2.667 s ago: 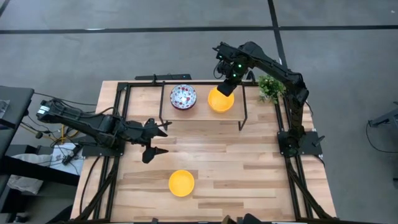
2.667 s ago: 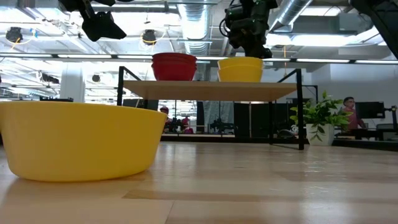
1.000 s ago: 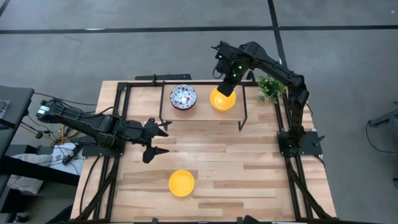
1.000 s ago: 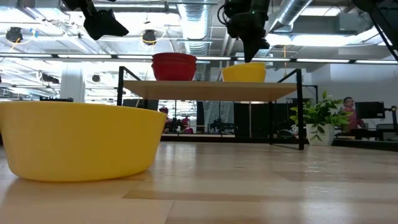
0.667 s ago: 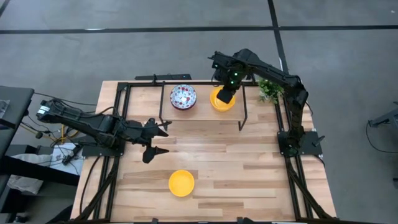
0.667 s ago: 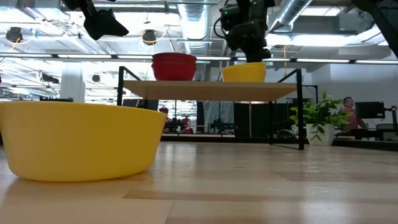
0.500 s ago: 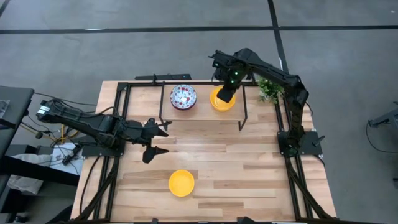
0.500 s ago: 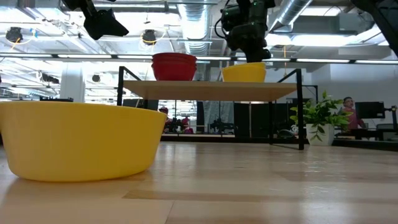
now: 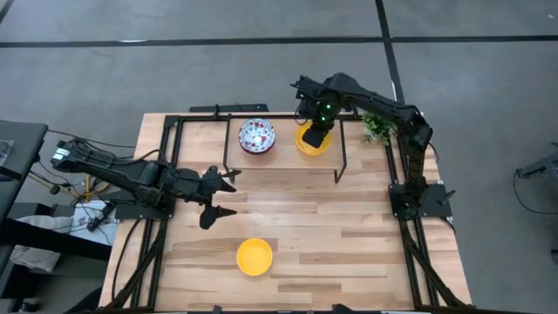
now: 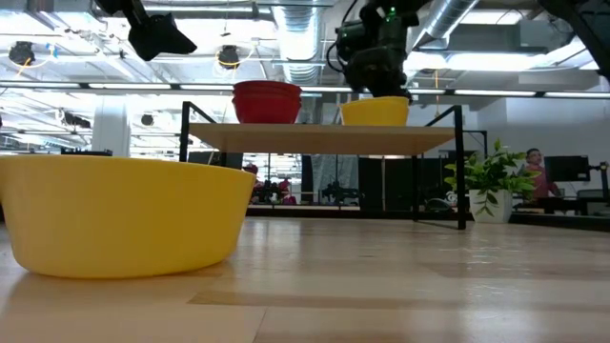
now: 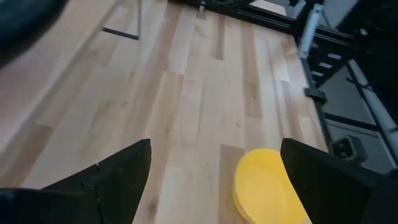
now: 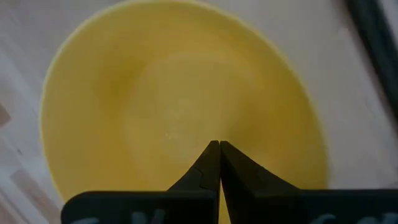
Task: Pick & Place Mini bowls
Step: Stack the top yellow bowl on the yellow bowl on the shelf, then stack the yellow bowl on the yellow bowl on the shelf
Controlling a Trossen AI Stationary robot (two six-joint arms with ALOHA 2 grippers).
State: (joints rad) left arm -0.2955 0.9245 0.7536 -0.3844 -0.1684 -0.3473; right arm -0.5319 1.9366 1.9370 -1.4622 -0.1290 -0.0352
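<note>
A yellow mini bowl [image 9: 299, 145] [image 10: 374, 111] sits on a raised shelf next to a stack of red-sided floral bowls [image 9: 256, 135] [image 10: 267, 102]. My right gripper [image 9: 315, 137] [image 12: 218, 145] is shut and points down over the middle of that yellow bowl [image 12: 155, 93]; it shows in the low view [image 10: 376, 81] just above the rim. Another yellow bowl [image 9: 254, 256] [image 10: 124, 214] [image 11: 267, 186] rests on the table near its near edge. My left gripper [image 9: 218, 197] [image 11: 214, 162] hangs open above the table's left middle, clear of everything. My right gripper's shut fingertips [image 12: 211, 152] point down into the hollow of the shelf's yellow bowl [image 12: 174, 118] from above. I cannot tell whether they touch its inner surface. Nothing shows between the fingers. The bowl stands upright on the shelf.
The black-framed wooden shelf [image 9: 283, 161] [image 10: 319, 140] stands at the table's far middle. A small green potted plant [image 9: 377, 124] [image 10: 491, 181] is at the far right corner. Bare wood lies between the shelf and the near bowl. A person [image 10: 534, 167] sits in the room behind.
My right gripper has moved down over the shelf's yellow bowl. The bowl has shifted slightly to the right on the shelf.
</note>
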